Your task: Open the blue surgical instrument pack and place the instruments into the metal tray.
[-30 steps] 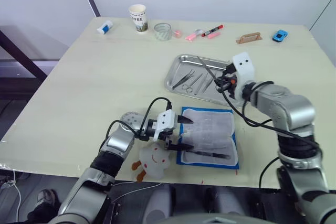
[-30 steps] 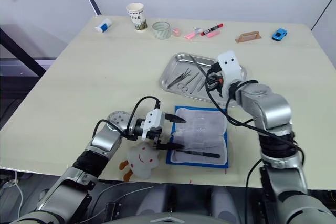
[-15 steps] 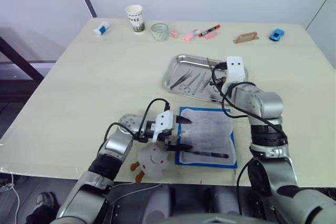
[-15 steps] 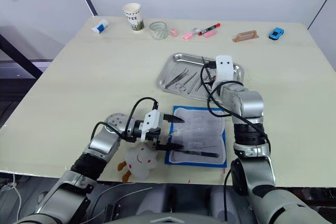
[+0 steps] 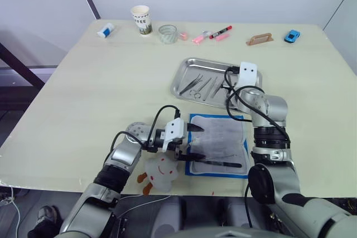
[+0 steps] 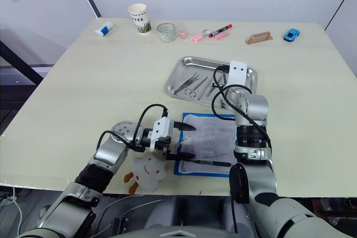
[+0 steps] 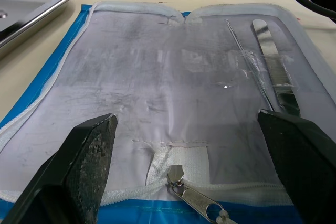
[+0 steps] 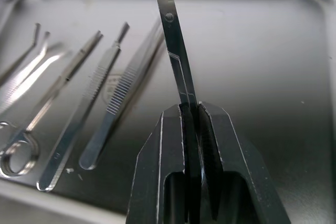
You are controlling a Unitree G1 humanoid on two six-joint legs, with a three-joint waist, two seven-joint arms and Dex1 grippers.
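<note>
The blue surgical instrument pack (image 5: 218, 144) lies unzipped and flat near the table's front edge, white lining up. Two slim instruments (image 7: 274, 74) still lie in the lining along its near side. My left gripper (image 5: 195, 142) is open at the pack's left edge, one finger on each side of the zipper end (image 7: 193, 199). Behind the pack sits the metal tray (image 5: 192, 61), with several instruments (image 5: 203, 85) side by side in it. My right gripper (image 8: 191, 111) hangs low over the tray's right half, shut on a thin metal instrument (image 8: 173, 40) that sticks out past its fingertips.
Along the far edge stand a paper cup (image 5: 140, 19), a small glass (image 5: 167, 33), pink and red markers (image 5: 212, 34), a wooden handle (image 5: 262, 39) and a blue toy car (image 5: 290, 36). A white plush toy (image 5: 162, 170) lies by my left wrist at the front edge.
My right arm has folded in, bringing the held instrument down and left over the tray. The left gripper stays open at the pack's edge. The camera view has shifted slightly.
</note>
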